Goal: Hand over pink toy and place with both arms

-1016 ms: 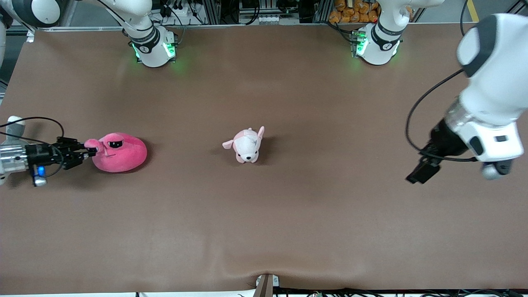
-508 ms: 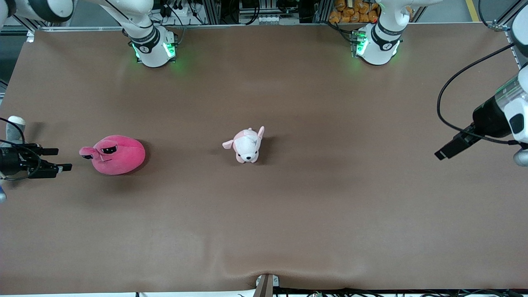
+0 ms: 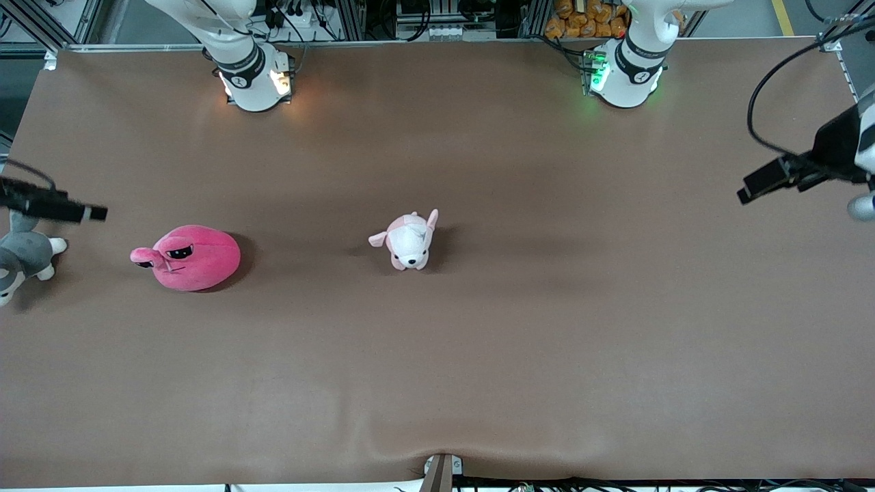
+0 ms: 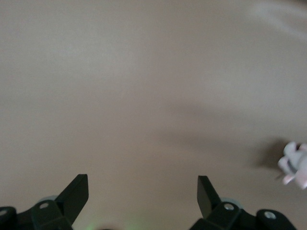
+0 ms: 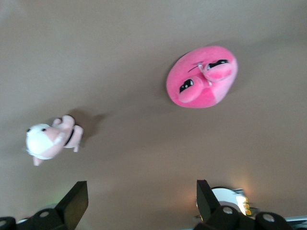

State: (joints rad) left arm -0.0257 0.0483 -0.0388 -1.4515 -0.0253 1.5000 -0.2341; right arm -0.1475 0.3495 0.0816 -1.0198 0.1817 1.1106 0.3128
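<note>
The pink toy (image 3: 188, 257) lies on the brown table toward the right arm's end, free of both grippers; it also shows in the right wrist view (image 5: 201, 79). My right gripper (image 3: 94, 213) is up in the air over the table's edge at that end, apart from the toy. Its fingers stand wide open and empty in the right wrist view (image 5: 139, 196). My left gripper (image 3: 746, 193) hangs over the left arm's end of the table. It is open and empty in the left wrist view (image 4: 141, 191).
A small pale pink-and-white puppy plush (image 3: 408, 240) stands at the table's middle and shows in both wrist views (image 5: 48, 139) (image 4: 295, 165). A grey-and-white plush animal (image 3: 20, 256) lies at the table's edge by the right gripper.
My right gripper let go of the pink toy's snout, drew back and rose toward the table's edge, uncovering the grey plush. My left gripper moved up and outward to its end.
</note>
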